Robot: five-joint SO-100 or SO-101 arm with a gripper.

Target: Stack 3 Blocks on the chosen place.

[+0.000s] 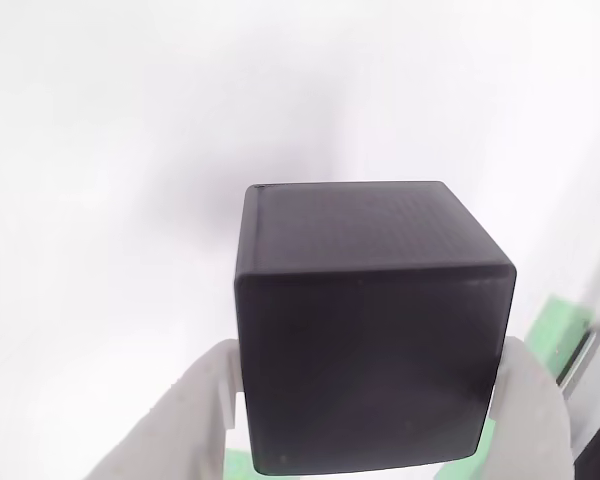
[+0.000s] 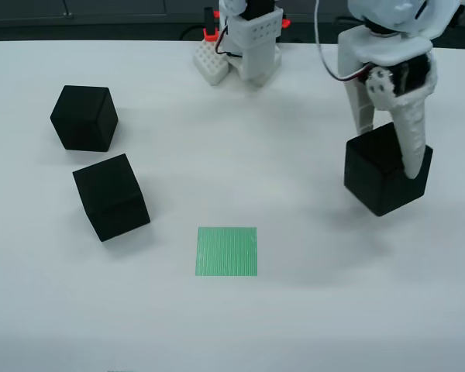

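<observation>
Pincer (image 2: pixel 387 167) clamped on one block (image 2: pixel 386 180), its fingers partly hiding the cube's sides.

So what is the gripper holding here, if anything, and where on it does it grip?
The gripper holds one black cube, its two fingers clamped on opposite side faces. The cube appears lifted off the table, to the right of the green striped patch in the overhead view.

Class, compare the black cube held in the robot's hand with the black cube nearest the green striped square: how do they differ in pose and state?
1. The held cube is clamped between the fingers of the hand; the near cube is free, with nothing touching it.
2. The held cube is on the overhead view's right; the near cube lies left of the green square.
3. The near cube rests on the white table; the held cube is lifted off it.
Both are matte black, similar-sized, and off the square.
</observation>
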